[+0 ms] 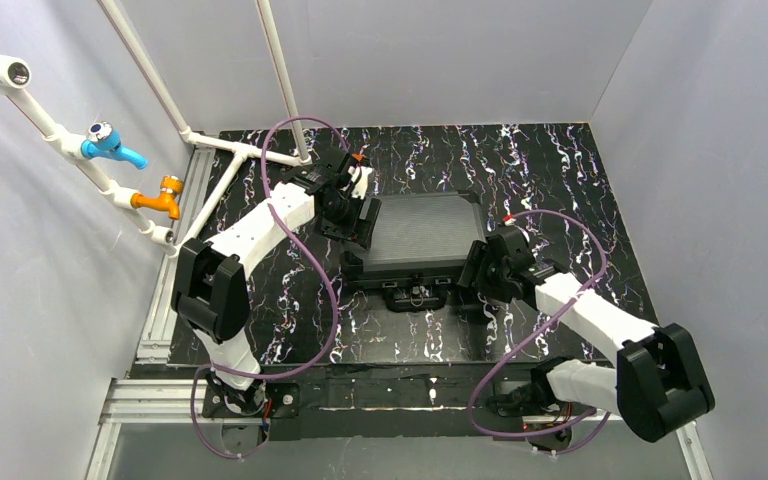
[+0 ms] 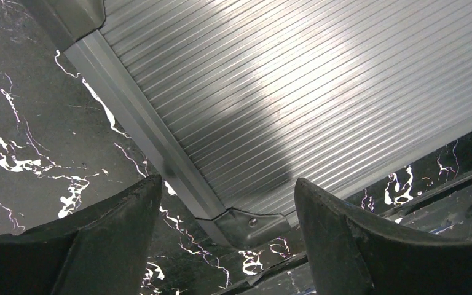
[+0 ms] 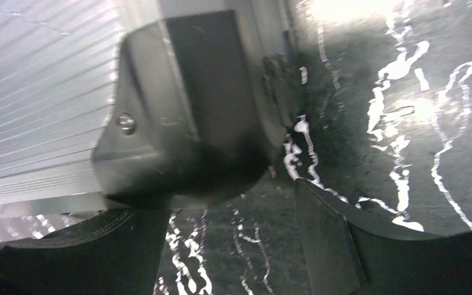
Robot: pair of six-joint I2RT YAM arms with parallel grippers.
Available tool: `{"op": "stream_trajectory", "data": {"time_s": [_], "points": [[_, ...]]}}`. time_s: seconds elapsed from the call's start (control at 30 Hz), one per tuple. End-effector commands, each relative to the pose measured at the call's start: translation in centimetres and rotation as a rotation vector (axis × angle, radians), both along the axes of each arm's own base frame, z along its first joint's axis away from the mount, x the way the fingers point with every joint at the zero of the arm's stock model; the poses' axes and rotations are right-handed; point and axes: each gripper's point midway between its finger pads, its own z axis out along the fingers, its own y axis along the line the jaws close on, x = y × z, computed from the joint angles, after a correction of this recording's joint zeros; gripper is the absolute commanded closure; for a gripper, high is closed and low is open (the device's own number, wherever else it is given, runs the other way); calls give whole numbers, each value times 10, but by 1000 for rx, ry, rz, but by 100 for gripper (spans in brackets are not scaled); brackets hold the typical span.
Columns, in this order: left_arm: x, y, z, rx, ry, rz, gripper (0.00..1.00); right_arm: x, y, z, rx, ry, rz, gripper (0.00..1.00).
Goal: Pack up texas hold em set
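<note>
The poker set's case (image 1: 422, 232) lies closed in the middle of the black marbled table, ribbed grey lid up, its handle (image 1: 415, 293) at the near edge. Cards, chips and dice are out of view. My left gripper (image 1: 353, 222) is open and empty at the case's left side; its wrist view shows the ribbed lid (image 2: 270, 92) and a metal corner cap (image 2: 252, 224) between the fingers (image 2: 117, 239). My right gripper (image 1: 476, 270) is open and empty at the case's near right corner; its wrist view shows that corner cap (image 3: 172, 110) just above the fingers (image 3: 338, 246).
White pipes with a blue tap (image 1: 110, 143) and an orange tap (image 1: 163, 194) run along the left wall. A white pipe frame (image 1: 245, 150) stands at the table's back left. Grey walls enclose the table.
</note>
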Motion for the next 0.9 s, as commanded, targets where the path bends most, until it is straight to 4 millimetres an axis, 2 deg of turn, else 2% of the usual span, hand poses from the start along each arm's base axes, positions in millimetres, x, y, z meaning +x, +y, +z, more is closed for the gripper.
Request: {"op": "stream_trajectory", "data": {"time_s": [0.0,0.17,0.37,0.53,0.57,0.63,0.73,0.87], "points": [[-3,7,8,16,-19,9,23,44,-20,15,-111,-161,-73,21],[-5,1,11,-21,-22,2,23,53,-14,23,-135,-189,8,21],[-1,-13,25,-89,-26,4,24,38,9,54,-37,-249,187,21],[1,-22,38,-123,-20,-5,23,20,4,74,-27,-281,222,11],[2,-24,40,-123,-24,-9,24,17,5,77,-4,-287,218,6],[3,-27,45,-120,-32,-16,24,9,9,80,56,-293,202,2],[3,-36,50,-119,-40,-40,27,0,21,82,171,-303,194,2],[0,-48,49,-128,-36,-91,34,-8,22,77,222,-284,168,2]]}}
